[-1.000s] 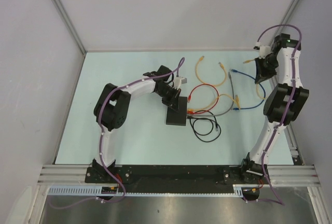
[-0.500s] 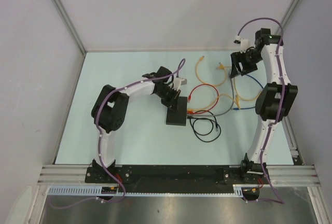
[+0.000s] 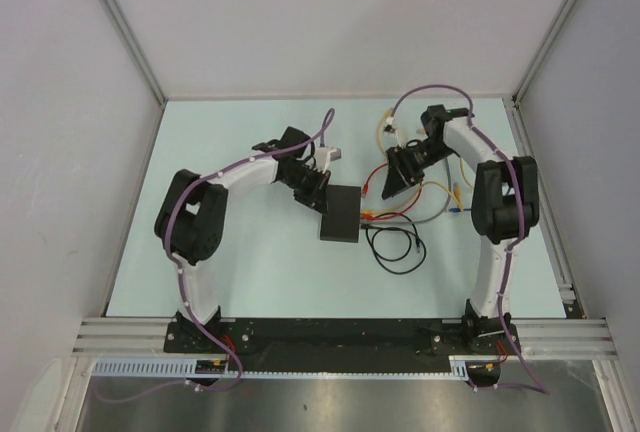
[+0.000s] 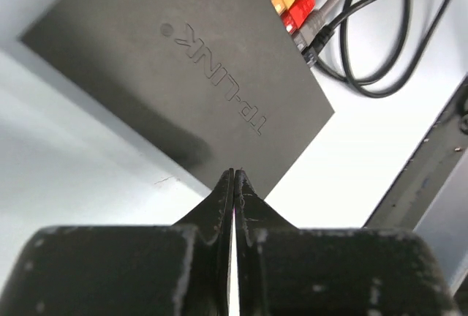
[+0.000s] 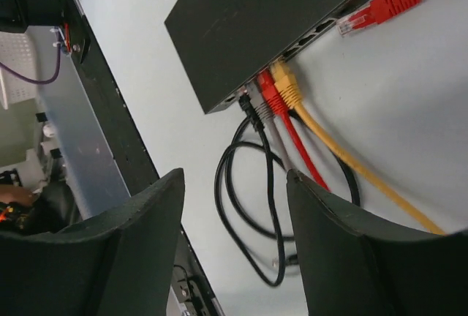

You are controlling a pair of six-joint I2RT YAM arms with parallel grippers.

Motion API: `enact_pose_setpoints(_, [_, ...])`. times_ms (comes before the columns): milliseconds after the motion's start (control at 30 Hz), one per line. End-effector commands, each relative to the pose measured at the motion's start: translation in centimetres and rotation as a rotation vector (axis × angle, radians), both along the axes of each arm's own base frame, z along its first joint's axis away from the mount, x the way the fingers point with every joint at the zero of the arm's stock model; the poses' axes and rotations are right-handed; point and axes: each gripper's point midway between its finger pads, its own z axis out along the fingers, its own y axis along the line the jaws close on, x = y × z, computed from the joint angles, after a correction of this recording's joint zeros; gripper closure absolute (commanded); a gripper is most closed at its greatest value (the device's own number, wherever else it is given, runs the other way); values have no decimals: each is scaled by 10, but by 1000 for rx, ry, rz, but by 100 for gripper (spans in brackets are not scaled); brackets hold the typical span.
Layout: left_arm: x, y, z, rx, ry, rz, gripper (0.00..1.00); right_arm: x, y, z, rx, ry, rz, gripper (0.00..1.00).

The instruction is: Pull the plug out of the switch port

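Switch [image 3: 340, 214] lies mid-frame in the top view: a flat, matte-black box with raised TP-LINK lettering on top. Four plugs sit side by side low on its right edge: yellow plug [image 5: 287, 82], red plug [image 5: 267, 91], grey plug [image 4: 314, 29] and black plug [image 5: 249, 107], glossy moulded boots on limp round cables. Each plug's long axis runs straight out of the port face, toward the lower right in the right wrist view. The right gripper [image 5: 234, 177], part open and empty, sits just upper right of them and is the nearer arm. The left gripper [image 4: 233, 175], pinched closed on nothing, is near the box's upper-left corner.
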Motion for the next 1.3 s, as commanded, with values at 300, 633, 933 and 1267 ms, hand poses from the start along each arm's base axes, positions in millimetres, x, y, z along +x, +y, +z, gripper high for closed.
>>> enact_pose_setpoints(300, [7, -16, 20, -165, 50, 10, 95, 32, 46, -73, 122, 81, 42, 43])
enact_pose_setpoints(633, [15, -10, -13, -86, 74, 32, 96, 19, 64, -107, 93, 124, 113, 47])
enact_pose_setpoints(933, [12, -4, -30, 7, 45, 13, 98, 1, 63, -112, 91, 189, 132, 56])
enact_pose_setpoints(1267, [11, -11, -30, 11, 40, -10, 98, 1, 58, -112, 109, 212, 120, 57])
